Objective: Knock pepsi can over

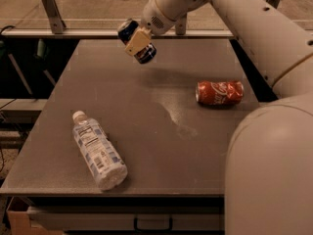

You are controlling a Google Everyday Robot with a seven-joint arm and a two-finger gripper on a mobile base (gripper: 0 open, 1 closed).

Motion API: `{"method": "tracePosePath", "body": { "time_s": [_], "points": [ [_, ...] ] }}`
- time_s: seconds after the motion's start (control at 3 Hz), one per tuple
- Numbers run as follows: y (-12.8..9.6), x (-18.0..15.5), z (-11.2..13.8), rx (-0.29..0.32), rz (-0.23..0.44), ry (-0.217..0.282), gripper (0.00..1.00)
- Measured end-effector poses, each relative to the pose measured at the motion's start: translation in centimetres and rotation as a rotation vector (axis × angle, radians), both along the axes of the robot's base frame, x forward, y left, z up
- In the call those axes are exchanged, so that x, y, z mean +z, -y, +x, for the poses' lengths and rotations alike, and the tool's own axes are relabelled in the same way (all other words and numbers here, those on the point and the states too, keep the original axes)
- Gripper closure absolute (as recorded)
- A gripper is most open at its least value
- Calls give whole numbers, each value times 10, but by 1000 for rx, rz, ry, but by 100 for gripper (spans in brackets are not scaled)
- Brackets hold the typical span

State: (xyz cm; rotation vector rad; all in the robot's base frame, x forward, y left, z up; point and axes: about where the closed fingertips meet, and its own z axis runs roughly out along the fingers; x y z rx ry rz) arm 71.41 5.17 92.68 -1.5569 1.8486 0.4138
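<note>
The gripper [137,41] is closed on the pepsi can [146,54], clamping it around the middle with a beige finger [136,39] across its side. The can is off the table [98,92] and in the air over the far part of the worktop, a little left of the middle of the far edge. It is tilted, with its silver top toward the upper left and its dark blue base down and to the right. A faint shadow lies on the worktop just below and to the right of it. The arm [234,13] reaches in from the far right corner.

A red soda can [219,92] lies on its side near the right edge, well apart from the gripper. A clear water bottle [98,151] with a white cap lies on its side near the front left corner, cap pointing toward the far edge. The robot's pale body [269,170] covers the front right corner.
</note>
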Motion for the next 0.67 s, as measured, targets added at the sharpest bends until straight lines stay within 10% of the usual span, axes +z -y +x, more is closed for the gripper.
{"method": "tracePosePath", "body": {
  "time_s": [0.67],
  "points": [
    [-8,-54,-44,221,-288,-147,85]
  ]
}}
